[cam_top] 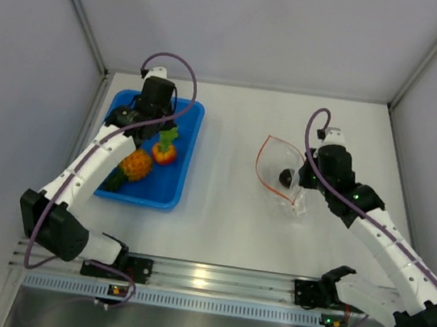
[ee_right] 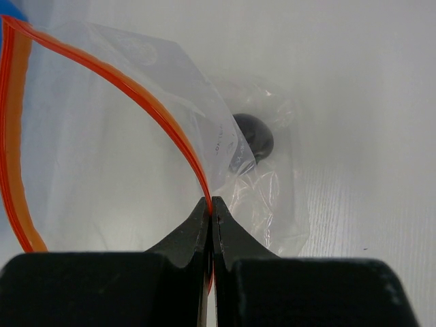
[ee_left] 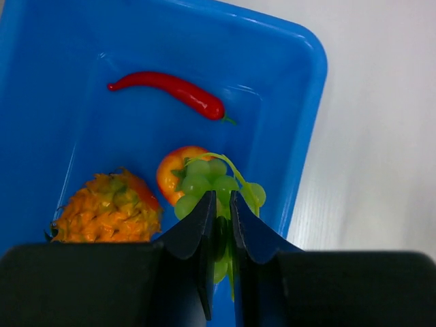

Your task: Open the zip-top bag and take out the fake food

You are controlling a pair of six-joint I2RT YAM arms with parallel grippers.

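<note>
A metal rail (cam_top: 211, 276) runs along the near edge of the white worktop (cam_top: 218, 220), carrying both arm bases.

On the right, the right gripper (ee_right: 212, 202) has its fingers pressed together on the orange-red zip strip (ee_right: 139, 97) of the zip-top bag (cam_top: 278, 157). It pinches one side of the mouth. The other side of the strip curves away to the left, so the mouth gapes in a wide loop. A dark piece (ee_right: 255, 136), round and glossy, shows just beyond the fingertips. It seems to lie inside the bag, though the crinkled plastic makes that hard to confirm. The bag sits on the right half of the worktop, well apart from the tray.

On the left stands a blue tray (cam_top: 182, 176), holding the rest of the fake food. Nearest in it is an orange spiky piece (ee_left: 105, 212). Just beside that, to the right, is an orange tomato-like piece (ee_left: 174, 176).

The left gripper (ee_left: 222, 199) hangs over the far half of the tray, its fingers drawn close together and clamped on a green piece (ee_left: 204, 182). The piece is a cluster of small round lobes on a thin stem. It pokes out past the fingertips and overlaps the tomato-like piece.

Farther on, a red chili (ee_left: 174, 92) lies alone on the tray floor near the far end, apart from the others.
</note>
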